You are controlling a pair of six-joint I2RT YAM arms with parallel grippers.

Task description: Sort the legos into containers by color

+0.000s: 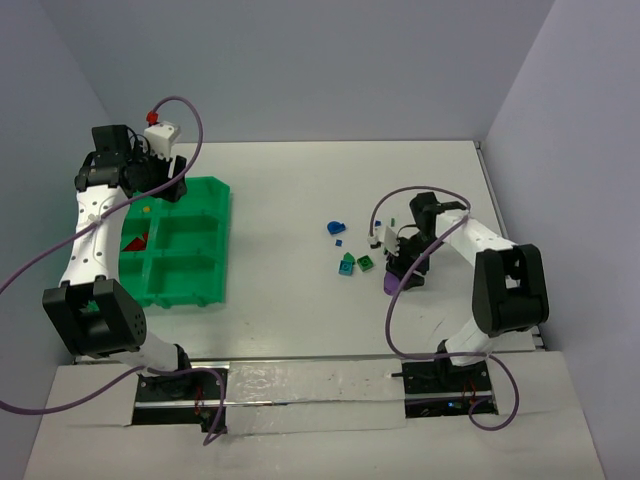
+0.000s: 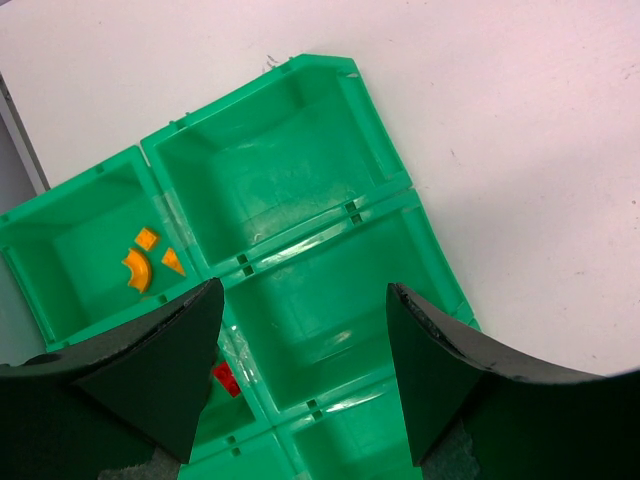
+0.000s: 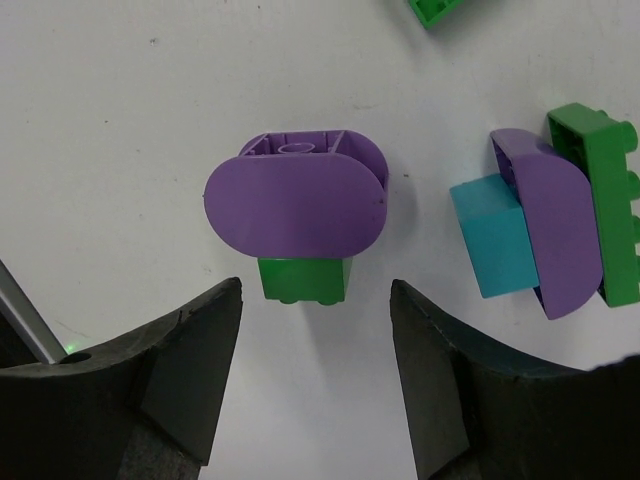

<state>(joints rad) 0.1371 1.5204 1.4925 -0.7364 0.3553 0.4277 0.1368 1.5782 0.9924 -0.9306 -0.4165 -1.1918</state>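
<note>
Hovering wide open and empty above the bright green plastic compartment tray (image 2: 290,245), the left end effector (image 2: 302,290) grips nothing. Well right of that tray on the white bench (image 3: 120,120), the right end effector (image 3: 315,320) gapes over a purple round-ended plastic brick (image 3: 295,205) overlapping a small green brick (image 3: 303,280). The pair is probably light, rigid and slick, best pinched across the straight sides.

A plain white counter (image 1: 300,190) fills the middle of the room, matte with a few faint marks. Pale grey-lavender walls (image 1: 300,60) close it in at the back and on both sides. A shiny silver strip (image 1: 300,385) runs along its near edge.
</note>
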